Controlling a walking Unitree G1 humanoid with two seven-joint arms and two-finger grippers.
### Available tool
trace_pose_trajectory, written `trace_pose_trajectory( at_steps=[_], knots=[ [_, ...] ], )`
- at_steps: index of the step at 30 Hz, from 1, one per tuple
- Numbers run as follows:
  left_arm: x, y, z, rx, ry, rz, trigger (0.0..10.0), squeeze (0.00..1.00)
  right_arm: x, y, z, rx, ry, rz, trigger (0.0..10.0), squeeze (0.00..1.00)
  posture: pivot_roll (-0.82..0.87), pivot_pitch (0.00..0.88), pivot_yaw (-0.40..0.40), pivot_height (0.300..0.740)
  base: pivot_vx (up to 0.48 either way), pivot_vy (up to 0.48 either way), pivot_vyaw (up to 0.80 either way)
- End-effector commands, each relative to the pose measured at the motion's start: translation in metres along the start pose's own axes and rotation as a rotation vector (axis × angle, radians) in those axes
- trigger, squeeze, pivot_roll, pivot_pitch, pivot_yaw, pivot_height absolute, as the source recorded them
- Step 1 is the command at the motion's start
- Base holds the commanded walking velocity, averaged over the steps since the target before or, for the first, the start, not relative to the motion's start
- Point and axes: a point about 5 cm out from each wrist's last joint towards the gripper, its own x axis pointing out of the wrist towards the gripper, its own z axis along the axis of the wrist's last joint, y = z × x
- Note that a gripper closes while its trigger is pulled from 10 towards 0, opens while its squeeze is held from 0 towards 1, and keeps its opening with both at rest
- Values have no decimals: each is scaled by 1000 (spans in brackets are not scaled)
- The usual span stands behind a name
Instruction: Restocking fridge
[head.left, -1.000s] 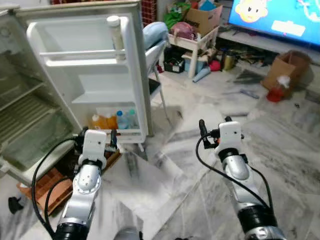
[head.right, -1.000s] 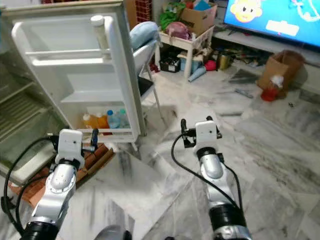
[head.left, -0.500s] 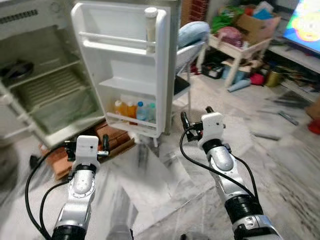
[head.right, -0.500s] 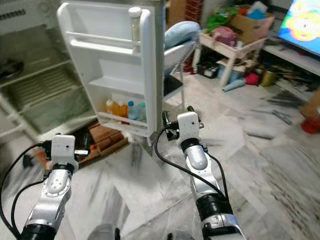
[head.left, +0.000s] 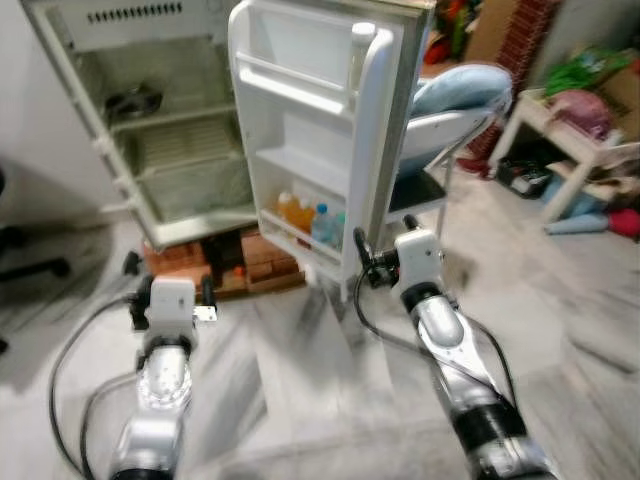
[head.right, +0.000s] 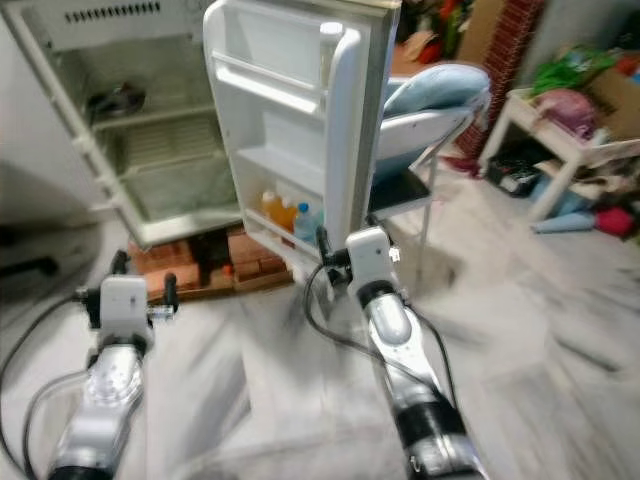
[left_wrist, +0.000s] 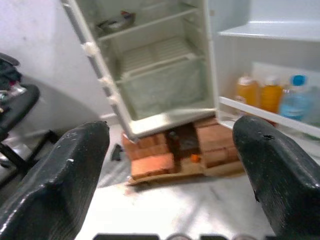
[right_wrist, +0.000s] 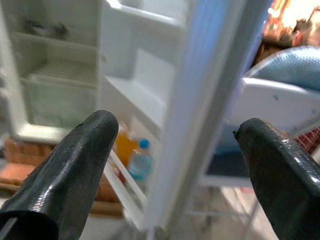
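A: How many bottles (head.left: 310, 217)?
B: At least 3, on the lowest shelf of the open fridge (head.left: 180, 150) door (head.left: 330, 130).
A: Tools?
B: Left tool (left_wrist: 170, 165) and right tool (right_wrist: 170, 155) both wide, empty, above bare floor (head.left: 300, 400).

no readable text, bottle labels in fridge door (head.left: 310, 150) too blurred

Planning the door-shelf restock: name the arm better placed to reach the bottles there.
Right. The right pincer is open, close beside the door shelf's bottles; the left pincer sits lower, facing the bricks.
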Motion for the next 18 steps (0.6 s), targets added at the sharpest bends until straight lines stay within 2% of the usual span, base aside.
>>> trace_pose_trajectory(
  at_steps=[1, 8, 14, 18],
  knots=[
    [5, 15, 4, 23, -10, 40, 10000, 0, 9, 10, 15, 16, -56, 27, 10000, 0, 127, 23, 14, 740, 458, 0, 800],
    [6, 12, 6, 5, -7, 41, 10000, 0, 10, 10, 18, 3, -67, 37, 10000, 0, 125, 22, 12, 740, 472, 0, 766],
    [5, 8, 5, 27, -3, 25, 10000, 0, 10, 8, 19, 0, -70, 35, 10000, 0, 125, 22, 11, 740, 467, 0, 727],
    [5, 5, 3, 44, 14, 10, 10000, 0, 11, 11, 21, 0, -79, 38, 10000, 0, 123, 20, 9, 740, 172, -367, 181]
  ],
)
